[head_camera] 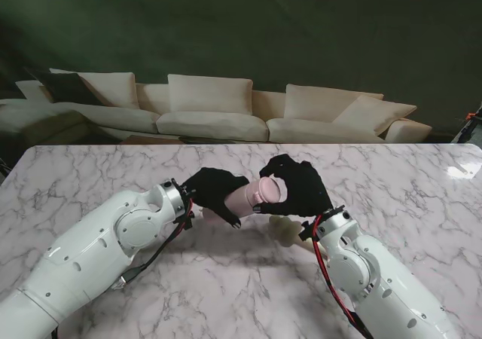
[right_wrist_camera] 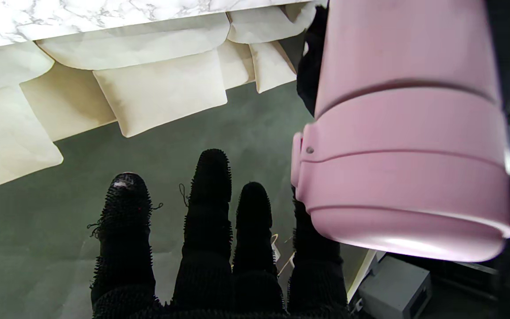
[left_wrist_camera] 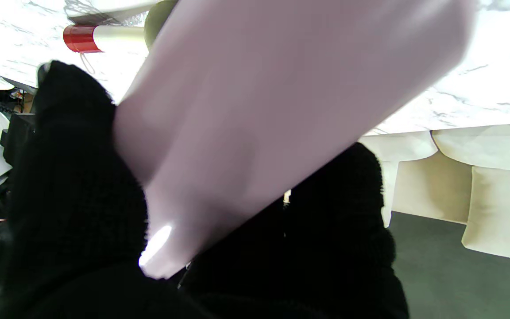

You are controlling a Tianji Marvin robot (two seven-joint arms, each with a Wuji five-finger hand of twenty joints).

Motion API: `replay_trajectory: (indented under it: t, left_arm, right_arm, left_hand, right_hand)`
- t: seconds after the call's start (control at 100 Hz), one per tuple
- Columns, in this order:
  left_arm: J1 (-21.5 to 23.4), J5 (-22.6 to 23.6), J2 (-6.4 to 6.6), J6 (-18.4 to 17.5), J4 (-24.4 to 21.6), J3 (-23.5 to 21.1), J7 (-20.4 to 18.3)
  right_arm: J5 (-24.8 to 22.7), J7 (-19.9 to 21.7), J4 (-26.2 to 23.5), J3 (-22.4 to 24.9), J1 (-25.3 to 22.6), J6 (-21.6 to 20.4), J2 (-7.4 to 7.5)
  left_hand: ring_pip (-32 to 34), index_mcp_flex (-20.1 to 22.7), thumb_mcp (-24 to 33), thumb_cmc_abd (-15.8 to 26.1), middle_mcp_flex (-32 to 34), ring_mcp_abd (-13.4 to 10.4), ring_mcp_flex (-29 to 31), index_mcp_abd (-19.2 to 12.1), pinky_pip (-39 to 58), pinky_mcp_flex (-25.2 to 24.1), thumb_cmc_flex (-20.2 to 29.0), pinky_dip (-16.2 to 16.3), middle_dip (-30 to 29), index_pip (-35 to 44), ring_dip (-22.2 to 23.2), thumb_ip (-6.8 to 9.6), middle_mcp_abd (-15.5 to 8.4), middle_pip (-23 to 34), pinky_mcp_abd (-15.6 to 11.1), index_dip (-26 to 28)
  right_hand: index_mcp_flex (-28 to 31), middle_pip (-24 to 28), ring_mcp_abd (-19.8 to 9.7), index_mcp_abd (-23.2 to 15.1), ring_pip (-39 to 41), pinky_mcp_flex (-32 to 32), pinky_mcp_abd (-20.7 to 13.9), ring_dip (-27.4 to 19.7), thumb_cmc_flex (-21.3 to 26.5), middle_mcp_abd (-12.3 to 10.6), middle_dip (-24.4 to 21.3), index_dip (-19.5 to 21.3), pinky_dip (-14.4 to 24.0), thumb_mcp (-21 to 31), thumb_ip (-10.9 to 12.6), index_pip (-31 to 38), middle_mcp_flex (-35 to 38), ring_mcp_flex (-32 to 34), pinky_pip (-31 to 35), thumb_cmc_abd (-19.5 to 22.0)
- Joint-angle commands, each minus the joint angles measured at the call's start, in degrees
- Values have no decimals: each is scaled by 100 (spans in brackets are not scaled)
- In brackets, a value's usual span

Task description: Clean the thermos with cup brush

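Observation:
A pink thermos [head_camera: 248, 198] is held off the table, tilted with its lid end up. My left hand [head_camera: 213, 192], in a black glove, is shut around its body [left_wrist_camera: 281, 110], with fingers [left_wrist_camera: 73, 186] wrapped on both sides. My right hand [head_camera: 303, 187] is at the lid [head_camera: 269, 190] end. In the right wrist view the lid [right_wrist_camera: 405, 177] sits between the thumb and index finger, while the other fingers [right_wrist_camera: 210, 212] stick out straight and apart. The cup brush [head_camera: 285, 230], with a cream sponge head, lies on the marble beside my right wrist; its red-banded handle [left_wrist_camera: 100, 37] shows in the left wrist view.
The marble table [head_camera: 98, 173] spreads wide on both sides of the hands. A cream sofa [head_camera: 218, 109] stands beyond its far edge, with dark green wall behind it. A bright reflection [head_camera: 461, 169] sits near the table's far right corner.

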Motion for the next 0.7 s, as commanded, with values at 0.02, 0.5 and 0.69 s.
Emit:
replay_trajectory:
  t: [0.02,0.5,0.69]
  left_arm:
    - [-64,-26,-50,10,-4,34,-51]
    - [-67,-7,-46,44,-2,8,-61]
    - [-44,24,-37,23,-32,-38,-66]
  right_arm:
    - [106,-5,-18,-135,11,28,-146]
    - [801,906,-777,149,-470,-65,-89]
    - [73,1009,-978,586,-646,-335,57]
  left_hand:
    - [1136,516,2022,2192,23,-569,518,-1262,301,62,2300,121,162,922,406,316,-164,320,-604,290]
    - [1135,513,2037,2184,20,-557,523,-1261,301,67,2288,115,170,925,402,311,-166,317,-601,285]
    - [1136,506,2045,2196,16,-559,520,-1261,302,64,2290,114,169,922,403,312,-161,314,-594,283]
  right_hand:
    - [1259,-53,-47,-778,152,-59,149,128,-578,-136,128,4,123,407,-32,765,603,274,60,756]
    - [-2335,-1330,430,299,-1645,-99,277,-728,-955,-78,-869,-2658,-62,1037,-15,-2942,-1127,-571,-343,346]
    - [-2329,-2030,406,802,-1733,78,-1045,-914,-218,341,-1220,-2369,-460,1140,27,-2676,-1174,-844,-468,-496]
